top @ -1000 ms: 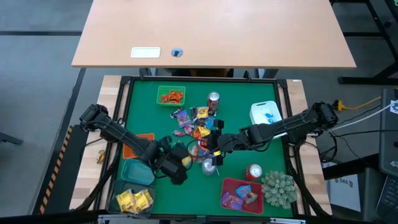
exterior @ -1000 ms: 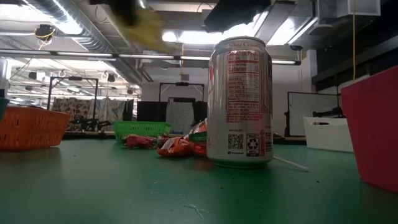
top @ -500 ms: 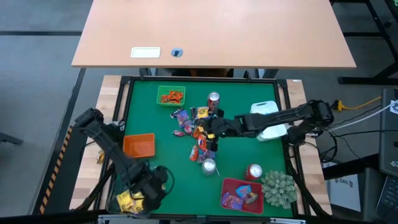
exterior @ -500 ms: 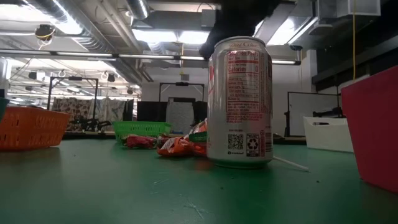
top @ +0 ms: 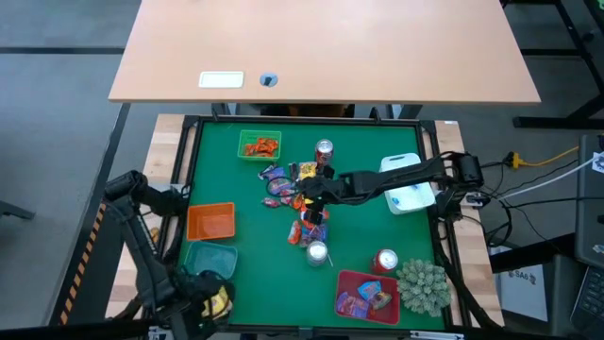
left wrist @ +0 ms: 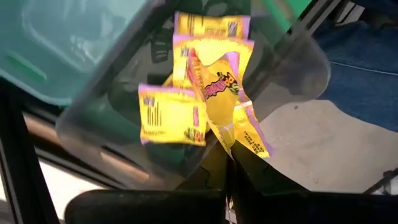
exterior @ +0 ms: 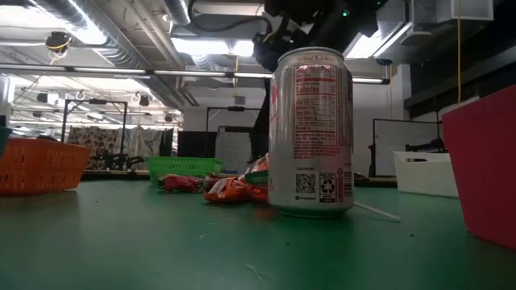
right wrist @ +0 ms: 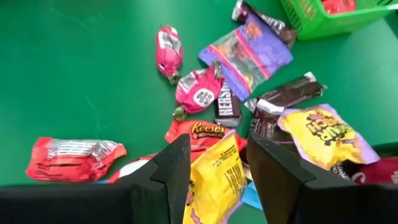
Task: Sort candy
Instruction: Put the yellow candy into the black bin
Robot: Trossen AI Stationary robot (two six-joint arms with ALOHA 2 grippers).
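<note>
Right claw (right wrist: 217,163) (fingers apart) over candy (right wrist: 214,177)

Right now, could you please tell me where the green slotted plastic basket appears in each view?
High view: green slotted plastic basket, upper middle.
Low view: basket left of centre, far back.
Left wrist view: absent.
Right wrist view: basket in the top-right corner.
Landmark: loose candy pile beside it.

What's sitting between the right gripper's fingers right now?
In the right wrist view, a yellow candy packet lies between the open fingers of the right gripper, over the pile on the green mat.
</note>
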